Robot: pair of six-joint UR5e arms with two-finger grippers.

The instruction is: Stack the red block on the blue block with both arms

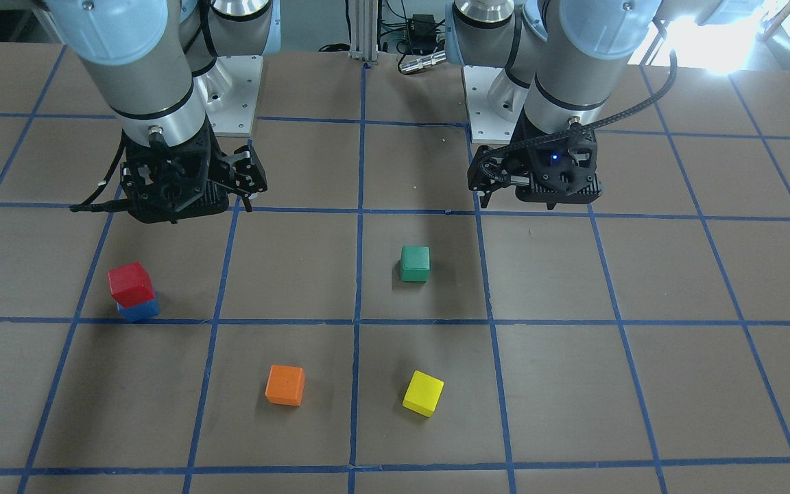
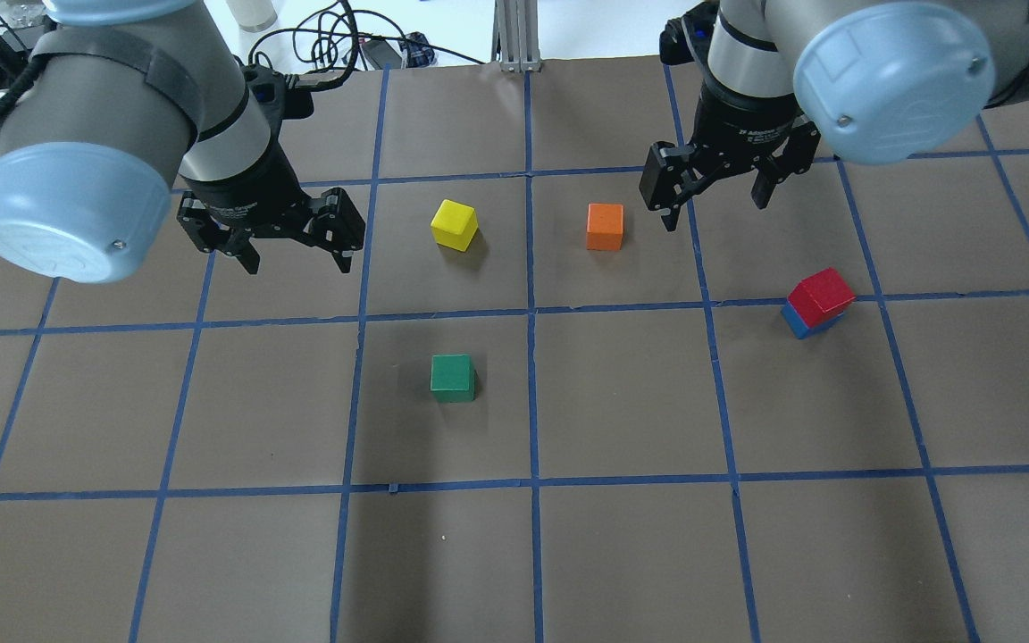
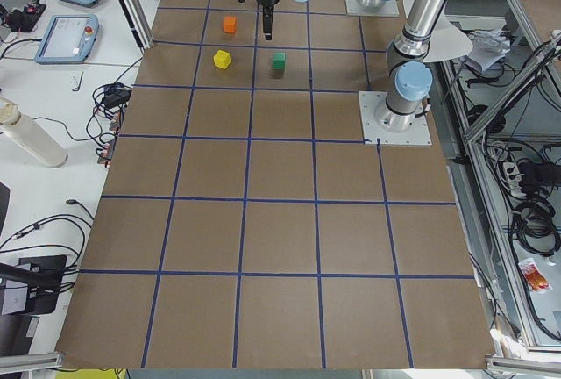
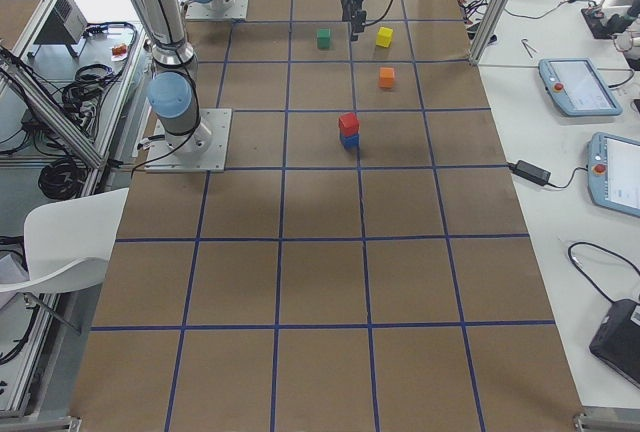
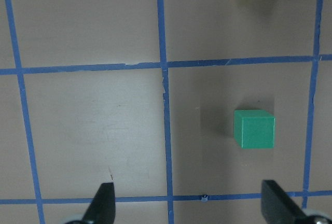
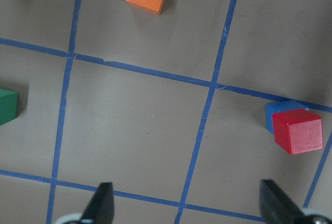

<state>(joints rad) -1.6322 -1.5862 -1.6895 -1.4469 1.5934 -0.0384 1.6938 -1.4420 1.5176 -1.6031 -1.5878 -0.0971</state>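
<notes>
The red block (image 2: 821, 295) sits on top of the blue block (image 2: 798, 321), slightly askew, at the table's right side. The stack also shows in the front-facing view, red (image 1: 130, 283) over blue (image 1: 141, 311), and in the right wrist view, red (image 6: 297, 130) over blue (image 6: 276, 112). My right gripper (image 2: 715, 210) is open and empty, raised above the table, apart from the stack. My left gripper (image 2: 298, 263) is open and empty, raised over the left half, near the green block (image 5: 253, 128).
A green cube (image 2: 452, 377) lies near the table's middle. A yellow cube (image 2: 455, 223) and an orange cube (image 2: 605, 226) lie farther from the robot, between the two grippers. Blue tape lines grid the brown table (image 2: 622, 554).
</notes>
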